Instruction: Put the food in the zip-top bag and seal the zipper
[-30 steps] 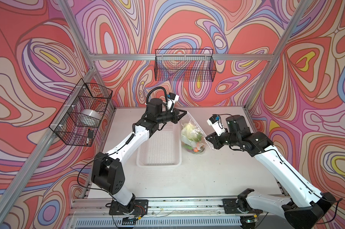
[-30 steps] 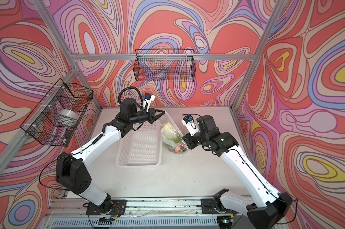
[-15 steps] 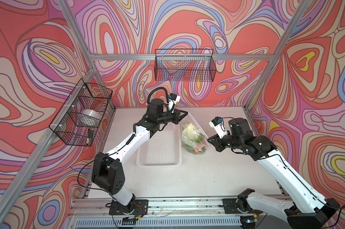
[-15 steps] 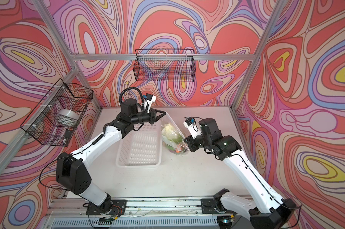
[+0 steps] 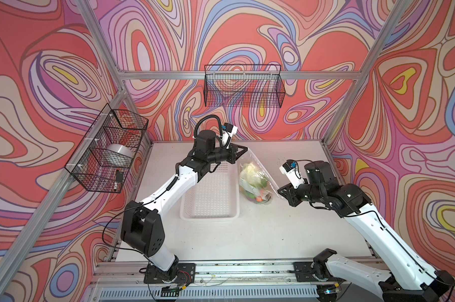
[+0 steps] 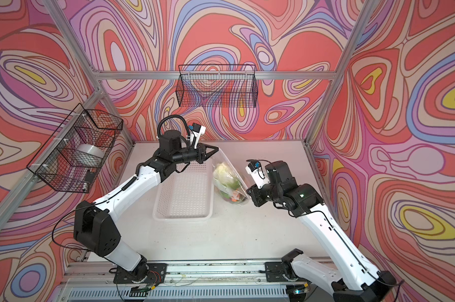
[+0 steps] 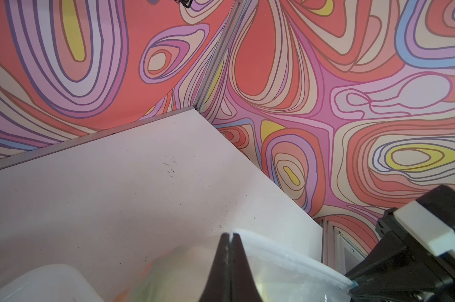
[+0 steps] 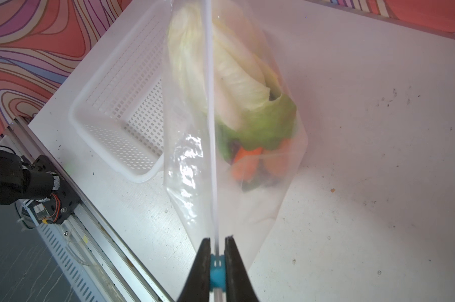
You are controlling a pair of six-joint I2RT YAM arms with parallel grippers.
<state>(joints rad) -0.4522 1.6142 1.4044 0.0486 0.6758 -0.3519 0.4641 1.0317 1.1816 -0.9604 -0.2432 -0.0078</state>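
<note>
Right gripper has drawn back slightly toward the front right corner of the bench, pinching the blue slider of the zipper. Left gripper, pressed together, pinches the zip-top bag by its far corner; the bag, food inside, sits mid-bench beside the basket. Either pinch slipping would slacken the zipper, stalling the seal

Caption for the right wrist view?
Right gripper pinches the blue slider tab on the zipper of the zip-top bag, lettuce inside.
</note>
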